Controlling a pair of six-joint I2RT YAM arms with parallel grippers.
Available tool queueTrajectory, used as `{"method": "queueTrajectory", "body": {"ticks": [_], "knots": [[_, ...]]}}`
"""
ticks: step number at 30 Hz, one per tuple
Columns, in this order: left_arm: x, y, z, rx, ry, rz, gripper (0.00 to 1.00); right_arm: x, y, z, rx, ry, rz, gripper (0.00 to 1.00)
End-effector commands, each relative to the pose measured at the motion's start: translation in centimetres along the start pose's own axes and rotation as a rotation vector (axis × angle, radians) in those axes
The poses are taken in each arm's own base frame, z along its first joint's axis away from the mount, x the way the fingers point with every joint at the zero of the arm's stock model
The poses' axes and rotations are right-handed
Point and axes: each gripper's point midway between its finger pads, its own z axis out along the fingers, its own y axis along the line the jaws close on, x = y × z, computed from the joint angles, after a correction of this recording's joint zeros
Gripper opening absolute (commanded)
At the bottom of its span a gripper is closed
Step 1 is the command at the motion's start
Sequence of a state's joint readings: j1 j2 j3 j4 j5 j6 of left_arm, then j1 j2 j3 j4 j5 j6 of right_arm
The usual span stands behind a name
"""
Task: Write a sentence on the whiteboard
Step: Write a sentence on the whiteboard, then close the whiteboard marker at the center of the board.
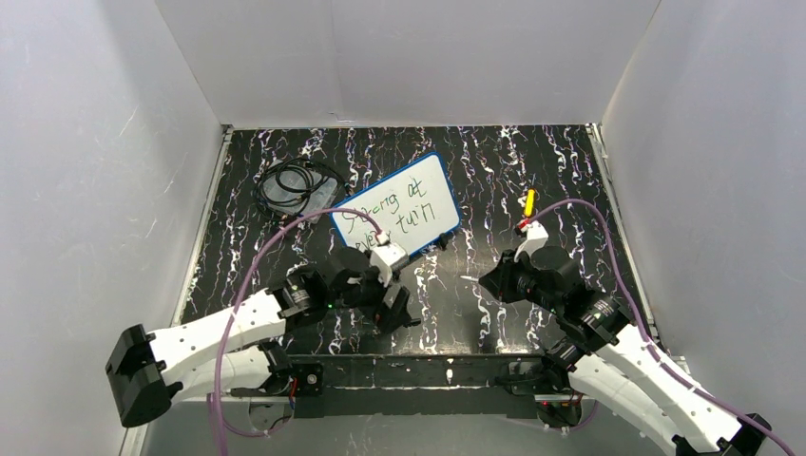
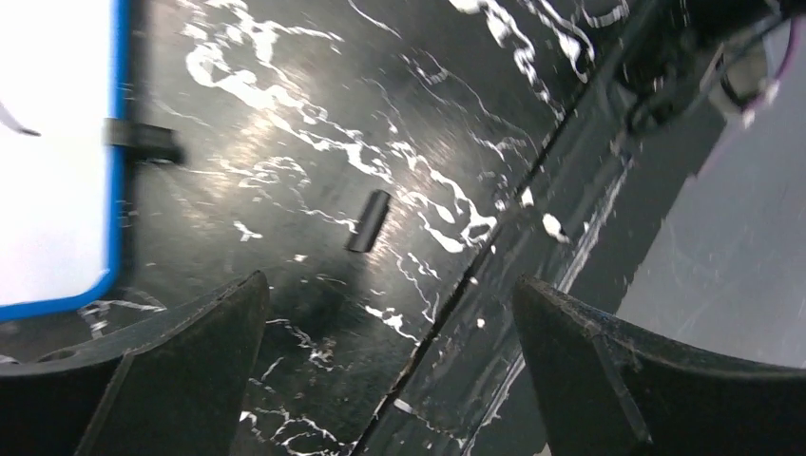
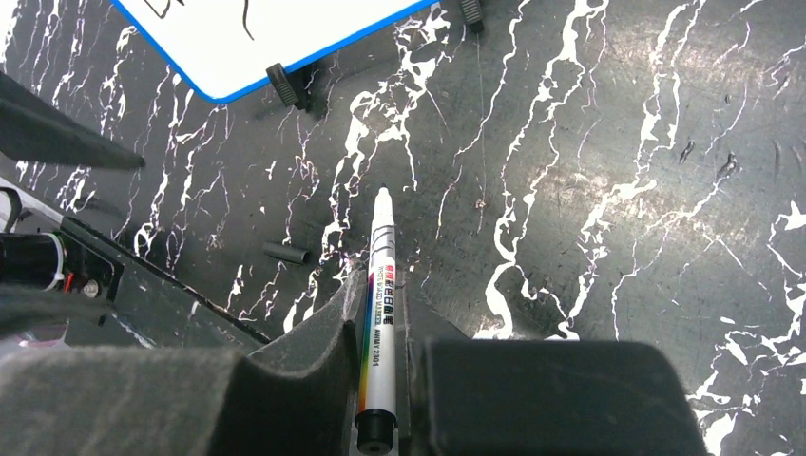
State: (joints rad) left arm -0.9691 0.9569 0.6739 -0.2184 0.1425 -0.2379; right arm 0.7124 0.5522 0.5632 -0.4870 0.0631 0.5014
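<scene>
The whiteboard [image 1: 397, 204], white with a blue rim, lies tilted on the black marbled table at mid-back. The sentence [image 1: 392, 205] is on it in two lines of dark script. The board's corner shows in the right wrist view [image 3: 276, 43] and its edge in the left wrist view [image 2: 57, 190]. My right gripper [image 3: 385, 304] is shut on a white marker [image 3: 380, 285], tip uncapped and pointing at the table short of the board. In the top view the right gripper [image 1: 489, 282] is right of the board's near corner. My left gripper [image 2: 390, 313] is open and empty, near the board's near edge [image 1: 397, 313].
A small black marker cap [image 3: 285, 253] lies on the table between the grippers, also in the left wrist view [image 2: 369, 220]. Black clips [image 3: 285, 85] hold the board's edge. A coil of black cable [image 1: 295, 185] lies left of the board. White walls enclose the table.
</scene>
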Motion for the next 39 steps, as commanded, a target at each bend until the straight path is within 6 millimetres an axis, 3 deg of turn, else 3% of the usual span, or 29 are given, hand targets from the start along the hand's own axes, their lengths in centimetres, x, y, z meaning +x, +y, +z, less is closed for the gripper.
{"method": "queueTrajectory", "body": {"ticks": [1, 3, 7, 15, 22, 27, 35, 37, 39], "knots": [[1.5, -2.8, 1.6, 0.144, 0.03, 0.102, 0.96, -1.8, 0.5, -1.1, 0.003, -0.051, 0.033, 0.01], [2.6, -3.6, 2.4, 0.159, 0.064, 0.168, 0.92, -1.9, 0.6, -1.2, 0.0, -0.056, 0.036, 0.01], [4.4, -3.4, 4.2, 0.113, 0.09, 0.236, 0.87, -2.1, 0.7, -1.2, -0.006, -0.067, 0.037, 0.01], [6.7, -1.7, 6.7, 0.038, 0.202, 0.275, 0.56, -2.2, 1.6, -1.1, -0.051, -0.06, 0.033, 0.01], [7.5, -0.6, 7.9, -0.013, 0.21, 0.276, 0.42, -2.2, 2.3, -0.9, -0.097, -0.065, 0.033, 0.01], [8.0, 0.4, 8.6, -0.061, 0.237, 0.28, 0.37, -2.3, 2.4, -0.8, -0.097, -0.065, 0.027, 0.01], [9.2, 1.1, 8.9, -0.096, 0.281, 0.285, 0.2, -2.3, 2.3, -0.8, -0.098, -0.068, 0.022, 0.01], [9.6, 1.3, 8.8, -0.101, 0.292, 0.284, 0.09, -2.2, 2.3, -0.8, -0.096, -0.065, 0.022, 0.01], [10.0, 1.4, 8.6, -0.106, 0.297, 0.279, 0.07, -2.1, 2.2, -0.8, -0.094, -0.061, 0.021, 0.01]]}}
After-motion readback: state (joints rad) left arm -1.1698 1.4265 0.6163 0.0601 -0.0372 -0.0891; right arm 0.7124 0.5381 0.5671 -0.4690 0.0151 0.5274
